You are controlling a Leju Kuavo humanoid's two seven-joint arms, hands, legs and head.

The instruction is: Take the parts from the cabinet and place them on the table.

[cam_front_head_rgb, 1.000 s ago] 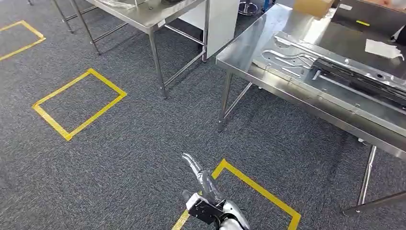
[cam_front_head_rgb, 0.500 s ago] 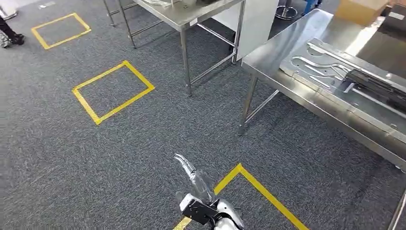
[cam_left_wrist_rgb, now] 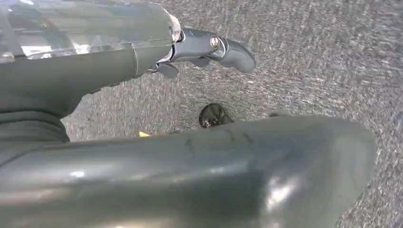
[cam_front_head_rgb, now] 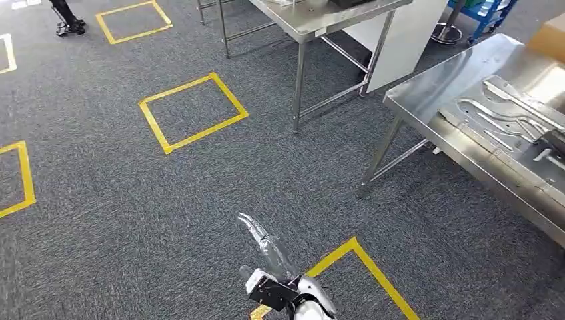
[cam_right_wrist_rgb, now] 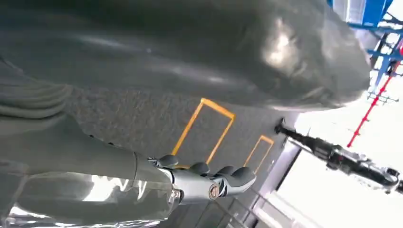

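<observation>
- Low in the middle of the head view, we see one of our hands, slim, shiny and clear-wrapped. It rises from a dark wrist block (cam_front_head_rgb: 272, 293) on a silver arm (cam_front_head_rgb: 314, 305) and points toward the far left, above the grey carpet (cam_front_head_rgb: 133, 220).
- In the left wrist view, the left hand (cam_left_wrist_rgb: 95, 80) has its fingers (cam_left_wrist_rgb: 223, 47) lying straight and close together beyond a glossy clear-wrapped surface. This is the hand's own thumb, and we see nothing in its grip.
- In the right wrist view, the right hand (cam_right_wrist_rgb: 95, 156) looks much the same. Its fingers (cam_right_wrist_rgb: 223, 183) are straight and side by side next to a similar glossy surface, and again we see nothing in its grip.
- Just right of the hand in the head view, a corner of yellow floor tape (cam_front_head_rgb: 360, 257) runs toward the near right.
- On the right stands the steel table (cam_front_head_rgb: 426, 93), well apart from the hand. Flat metal pieces (cam_front_head_rgb: 506, 113) lie on its top, and a cardboard box (cam_front_head_rgb: 550, 40) sits at its far end.
- Further off, near the middle, is a second steel table (cam_front_head_rgb: 313, 23), with a white panel (cam_front_head_rgb: 406, 40) just right of it and a blue cart (cam_front_head_rgb: 486, 10) beyond.
- To the left, a yellow tape square (cam_front_head_rgb: 193, 110) marks the carpet.
- At the far left, we see another robot's feet (cam_front_head_rgb: 66, 20).
</observation>
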